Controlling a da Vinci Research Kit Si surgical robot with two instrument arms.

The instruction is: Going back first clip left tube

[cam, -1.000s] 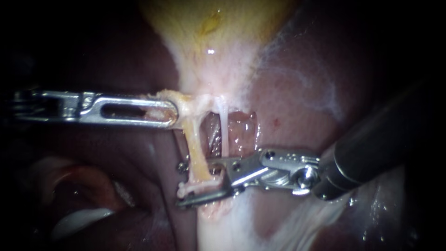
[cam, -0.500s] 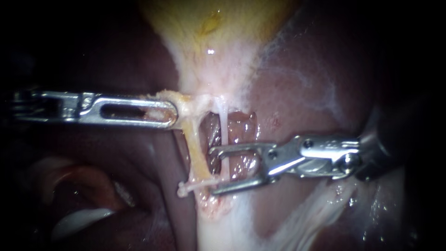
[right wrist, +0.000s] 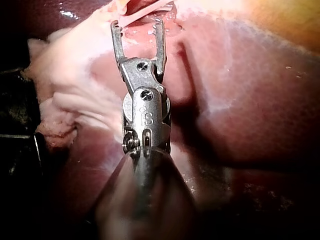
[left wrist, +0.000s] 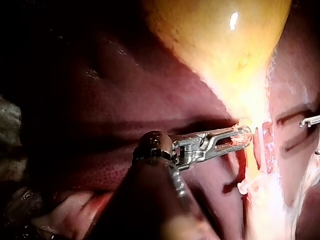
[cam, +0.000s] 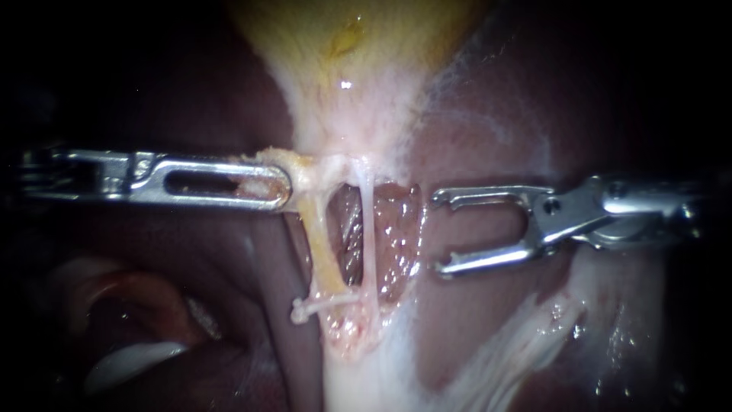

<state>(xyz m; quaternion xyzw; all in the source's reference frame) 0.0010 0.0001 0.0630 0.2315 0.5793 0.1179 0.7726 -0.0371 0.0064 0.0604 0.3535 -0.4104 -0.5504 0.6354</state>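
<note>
1. The left instrument (cam: 280, 185) comes in level from the left. Its slotted jaws are clamped on a strip of yellowish tissue (cam: 301, 164) at the narrow lower end of the gallbladder (cam: 343, 46).
2. The left tube (cam: 324, 255) is the thicker, yellowish one. It runs down from that clamped spot, slanting slightly to the right.
3. The clip (cam: 324, 302) is small and white and sits crosswise on the lower end of the left tube. Its knobbed end sticks out on the tube's left side.
4. The right tube (cam: 367, 229) is thin and pale and hangs just beside the left tube. A window of dark red tissue shows between the two.
5. The right instrument (cam: 441, 233) comes in from the right over the liver (cam: 488, 122). Its jaws are spread wide and hold nothing.
6. The tips of the right instrument point toward the tubes. They sit to the right of the right tube, apart from both tubes and from the clip.
7. In the right wrist view the right instrument's jaws form an open fork, with pink tissue ahead of the tips.
8. In the left wrist view the left instrument's jaws are pressed together on the tissue. The clip shows on the tube a short way beyond and to one side of their tip.
</note>
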